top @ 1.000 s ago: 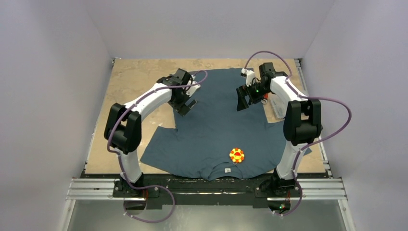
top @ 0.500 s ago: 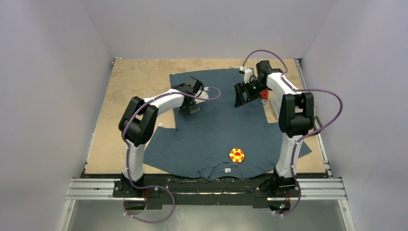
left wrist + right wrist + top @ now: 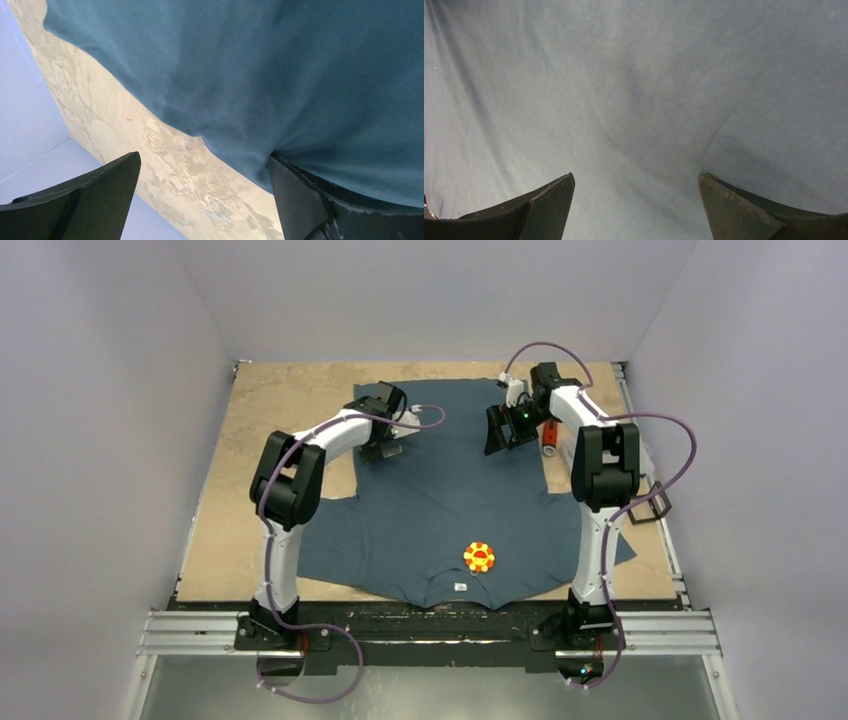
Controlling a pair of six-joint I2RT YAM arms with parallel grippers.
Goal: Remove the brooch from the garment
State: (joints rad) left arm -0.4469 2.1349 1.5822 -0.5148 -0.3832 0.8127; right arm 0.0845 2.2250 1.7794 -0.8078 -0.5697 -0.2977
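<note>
Left gripper (image 3: 388,448) and right gripper (image 3: 497,436) both spread wide over the garment (image 3: 450,490) towards the far edge; brooch (image 3: 479,557) well apart, by the table (image 3: 280,400) near edge.

Tan mottled tabletop (image 3: 280,410) (pale lilac walls (image 3: 120,390) on three sides) ends at a metal rail (image 3: 190,630).
</note>
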